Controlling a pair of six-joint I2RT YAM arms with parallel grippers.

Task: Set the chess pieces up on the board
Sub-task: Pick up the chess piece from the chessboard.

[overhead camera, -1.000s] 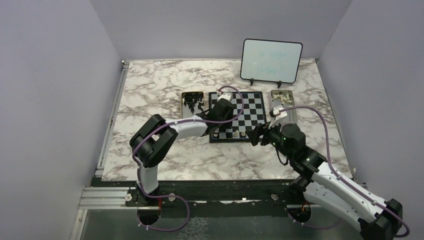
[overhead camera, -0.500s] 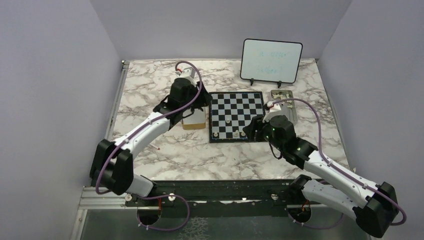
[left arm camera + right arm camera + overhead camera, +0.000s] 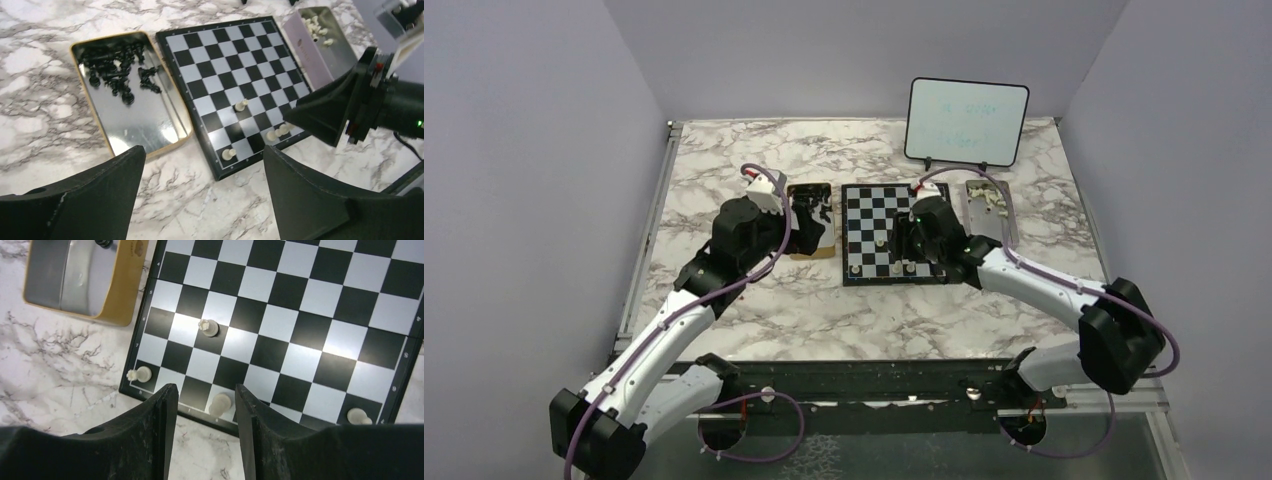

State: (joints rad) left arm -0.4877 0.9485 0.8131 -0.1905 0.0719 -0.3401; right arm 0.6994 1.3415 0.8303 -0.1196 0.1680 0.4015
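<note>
White chess piece (image 3: 220, 403) at the chessboard's (image 3: 300, 305) near edge: probably light, slick, tippy; pinch its waist. Right gripper's (image 3: 206, 391) jaws hover above it, empty; left gripper's (image 3: 202, 152) jaws gape empty.

A chessboard (image 3: 896, 215) lies flat at the middle of a table (image 3: 754, 160). A tray (image 3: 145, 120) sits just beside its left edge, with a heap of pieces (image 3: 112, 67) at the far end. A second tray (image 3: 330, 60) sits just beside the right edge, with loose pieces (image 3: 314, 24) at its far end. A whiteboard (image 3: 967, 121) stands upright behind the chessboard, toward the right. Chess pieces (image 3: 141, 374) stand along the nearest row, including the near left corner, and one stands further in.
</note>
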